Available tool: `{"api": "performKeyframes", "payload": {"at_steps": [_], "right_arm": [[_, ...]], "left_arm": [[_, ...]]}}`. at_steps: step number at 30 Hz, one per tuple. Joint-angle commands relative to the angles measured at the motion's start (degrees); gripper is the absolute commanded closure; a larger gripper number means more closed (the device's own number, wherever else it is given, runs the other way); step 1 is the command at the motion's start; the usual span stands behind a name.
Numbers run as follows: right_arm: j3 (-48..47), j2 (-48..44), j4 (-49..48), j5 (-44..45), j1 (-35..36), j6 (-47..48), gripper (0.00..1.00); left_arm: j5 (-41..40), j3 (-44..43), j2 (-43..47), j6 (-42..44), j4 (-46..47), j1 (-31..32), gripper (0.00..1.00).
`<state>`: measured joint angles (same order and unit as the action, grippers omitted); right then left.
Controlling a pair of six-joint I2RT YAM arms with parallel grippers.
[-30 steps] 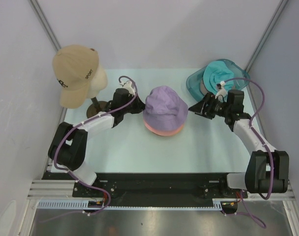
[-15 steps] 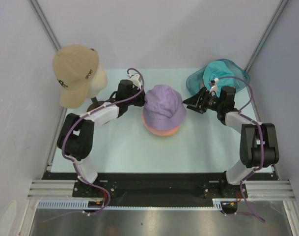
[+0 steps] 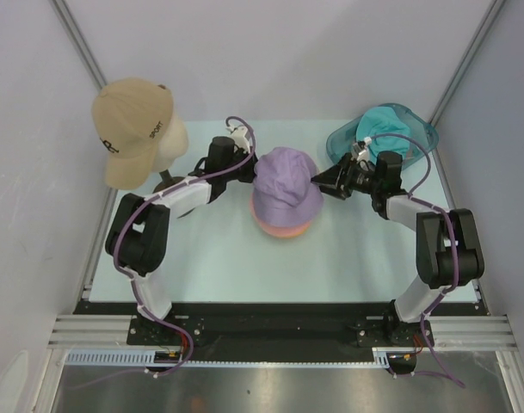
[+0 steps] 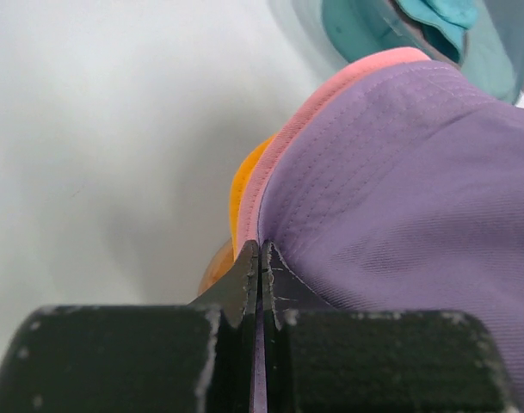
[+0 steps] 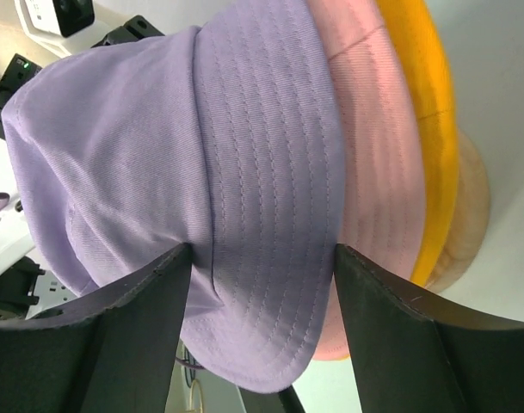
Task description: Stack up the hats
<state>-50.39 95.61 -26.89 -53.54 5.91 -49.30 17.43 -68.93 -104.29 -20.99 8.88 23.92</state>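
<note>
A lilac hat [image 3: 285, 185] sits on top of a pink hat [image 3: 281, 227] in the middle of the table. In the left wrist view an orange hat [image 4: 243, 185] shows under the pink hat [image 4: 330, 90]. My left gripper [image 3: 247, 169] [image 4: 261, 258] is shut on the lilac hat's left brim, with lilac cloth between the jaws. On the hat's right side my right gripper [image 3: 320, 182] [image 5: 262, 251] is open, its fingers on either side of the lilac brim [image 5: 270, 215]. A teal hat [image 3: 382, 127] lies in the tub at the back right.
The clear teal plastic tub [image 3: 419, 120] stands at the back right corner. A tan cap [image 3: 128, 120] sits on the cream mannequin head [image 3: 172, 142] on its stand at the back left. Grey walls close in the table on three sides.
My right gripper has moved left from beside the tub to the lilac hat, so its open fingers now straddle the brim. The left gripper has shifted slightly toward the back, still shut.
</note>
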Motion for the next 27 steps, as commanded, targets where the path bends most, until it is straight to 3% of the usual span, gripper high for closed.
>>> {"api": "performKeyframes", "payload": {"at_steps": [1, 8, 12, 27], "right_arm": [[-3.0, 0.4, -1.8, -0.9, -3.8, 0.9, 0.29], [-8.5, 4.0, -3.8, -4.0, -5.5, 1.1, 0.29], [-8.6, 6.0, -9.4, -5.3, -5.5, -2.6, 0.31], [-7.1, 6.9, -9.8, -6.4, -2.1, -1.9, 0.36]], "left_arm": [[7.7, -4.5, -2.0, 1.2, 3.9, -0.3, 1.00], [14.5, -7.0, -3.4, 3.3, 3.9, -0.3, 1.00], [14.8, -8.4, -4.3, 3.8, 2.4, -0.3, 1.00], [12.6, -11.2, -6.7, 5.4, -2.4, -0.4, 1.00]]}}
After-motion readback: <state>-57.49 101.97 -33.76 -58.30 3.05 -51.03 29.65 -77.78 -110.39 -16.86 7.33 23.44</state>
